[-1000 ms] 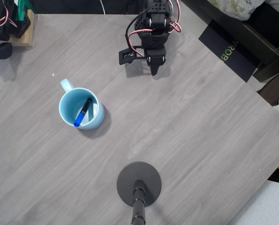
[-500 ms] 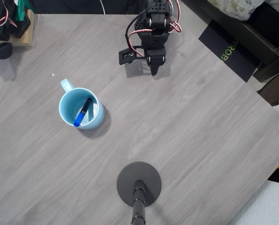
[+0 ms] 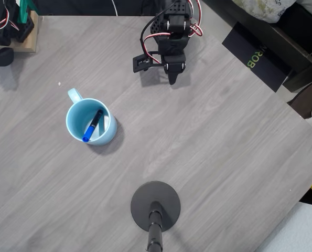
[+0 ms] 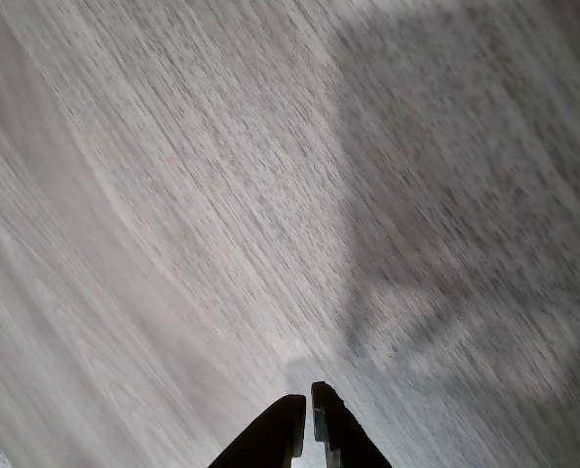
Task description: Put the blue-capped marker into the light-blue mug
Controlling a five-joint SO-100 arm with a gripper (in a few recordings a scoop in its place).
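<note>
The light-blue mug [image 3: 91,122] stands left of centre in the overhead view, handle toward the upper left. Inside it the blue-capped marker [image 3: 93,125] leans with its blue cap at the lower left. My gripper [image 3: 172,79] sits at the top middle of the table, well to the upper right of the mug, folded back on the black arm. In the wrist view the two dark fingertips meet at the gripper [image 4: 308,408], just above bare grey wood, with nothing between them.
A black round stand base [image 3: 156,206] with its pole sits near the front edge. A wooden block [image 3: 25,37] is at the top left corner. A black box [image 3: 260,59] lies off the table's upper right edge.
</note>
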